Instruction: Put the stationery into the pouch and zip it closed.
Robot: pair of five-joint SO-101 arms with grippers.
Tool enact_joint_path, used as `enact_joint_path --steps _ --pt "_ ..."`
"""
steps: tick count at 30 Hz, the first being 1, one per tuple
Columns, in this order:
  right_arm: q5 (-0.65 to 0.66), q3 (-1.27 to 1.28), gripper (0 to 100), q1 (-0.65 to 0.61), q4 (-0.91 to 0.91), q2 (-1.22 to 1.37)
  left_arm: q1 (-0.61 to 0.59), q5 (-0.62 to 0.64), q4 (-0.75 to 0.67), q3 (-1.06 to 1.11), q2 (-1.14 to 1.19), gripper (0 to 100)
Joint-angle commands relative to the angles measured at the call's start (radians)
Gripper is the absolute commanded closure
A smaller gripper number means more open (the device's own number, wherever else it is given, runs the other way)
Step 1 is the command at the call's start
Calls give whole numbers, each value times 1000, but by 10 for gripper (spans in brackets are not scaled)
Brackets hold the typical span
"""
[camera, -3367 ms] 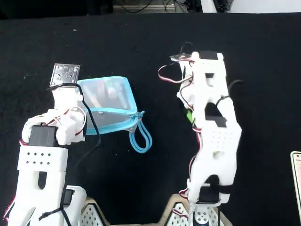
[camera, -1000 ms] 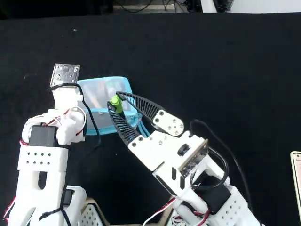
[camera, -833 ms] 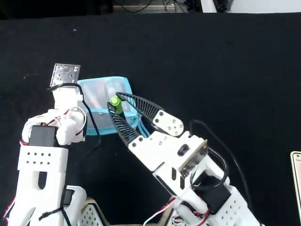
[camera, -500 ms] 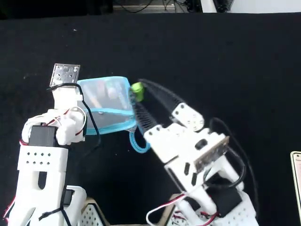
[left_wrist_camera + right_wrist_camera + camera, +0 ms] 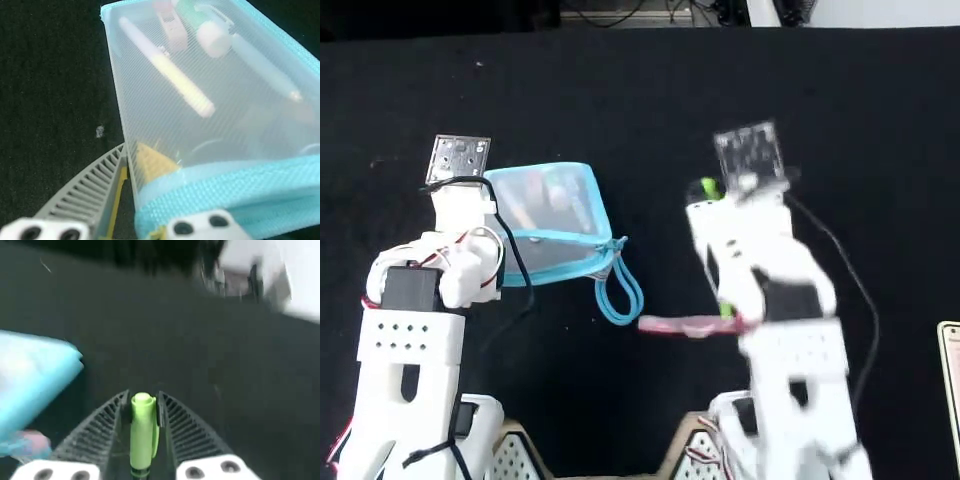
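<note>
A light-blue mesh pouch [image 5: 552, 222] lies on the black table with pens and other stationery showing through its side [image 5: 200, 95]. Its blue wrist strap [image 5: 620, 291] trails toward the front. My left gripper [image 5: 496, 236] is shut on the pouch's zip-side edge [image 5: 131, 167]. A hand's width to the right of the pouch, my right gripper [image 5: 708, 200] is raised off the table. It is shut on a green marker [image 5: 143, 430], whose tip [image 5: 706, 189] points to the far side. The pouch's corner [image 5: 35, 372] lies off to one side of that gripper.
A white card [image 5: 950, 372] pokes in at the right edge of the table. Both arm bases stand at the front edge. The black cloth [image 5: 620, 90] stretches bare behind the pouch and to the far right.
My right arm has risen, still holding the green marker. The left arm and the pouch have stayed put.
</note>
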Motion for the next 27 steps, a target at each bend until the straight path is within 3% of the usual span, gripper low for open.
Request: enact_joint_path --steps 1,17,24,27 --pt "-9 -117 984 112 3 285 7 -3 6 18 6 970" --pt "-9 -641 982 152 190 1072 7 -3 6 18 6 970" --pt "-2 -883 810 146 439 1247 7 -3 6 18 6 970" --pt "-8 -940 804 149 509 1257 7 -3 6 18 6 970"
